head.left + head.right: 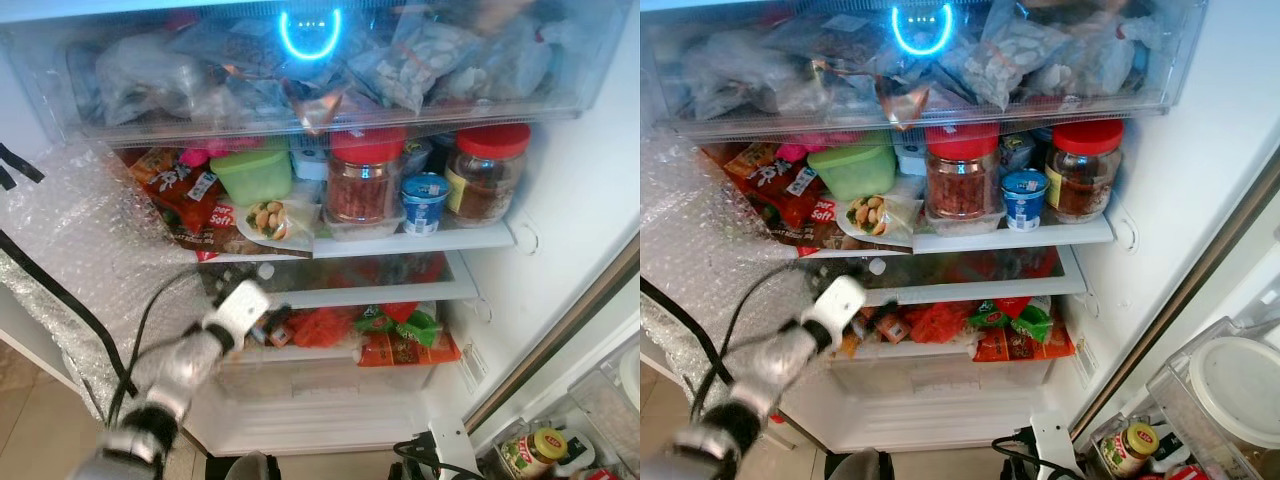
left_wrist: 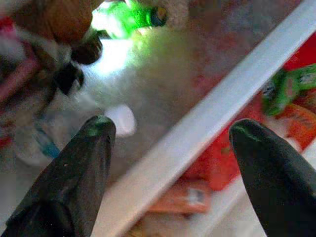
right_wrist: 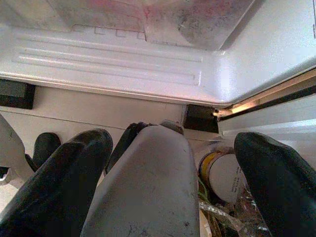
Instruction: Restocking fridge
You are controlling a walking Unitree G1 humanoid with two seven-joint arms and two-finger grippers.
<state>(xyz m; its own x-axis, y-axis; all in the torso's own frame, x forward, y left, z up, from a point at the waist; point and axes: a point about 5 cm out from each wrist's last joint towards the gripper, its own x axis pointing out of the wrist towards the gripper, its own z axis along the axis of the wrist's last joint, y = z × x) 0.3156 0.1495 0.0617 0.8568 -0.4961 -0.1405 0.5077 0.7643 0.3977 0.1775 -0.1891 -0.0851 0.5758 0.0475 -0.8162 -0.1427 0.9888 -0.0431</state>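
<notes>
Two red-lidded glass jars (image 1: 365,180) (image 1: 487,172) stand on the open white fridge's (image 1: 570,200) middle glass shelf (image 1: 400,243), with a small blue-and-white yoghurt cup (image 1: 425,203) between them and a green plastic tub (image 1: 254,173) to their left. Above sits a clear drawer of plastic bags (image 1: 300,70) under a glowing blue ring light (image 1: 310,35). On the lower shelf lie red and orange snack packets (image 1: 400,340). The left hand (image 2: 170,136) reaches in at the front edge of the glass shelf just above that lower shelf, its two black fingers (image 2: 81,168) spread wide with nothing between them. The right hand (image 3: 170,143) hangs low before the fridge base, fingers apart on either side of a grey rounded object (image 3: 148,182); whether they touch it I cannot tell.
</notes>
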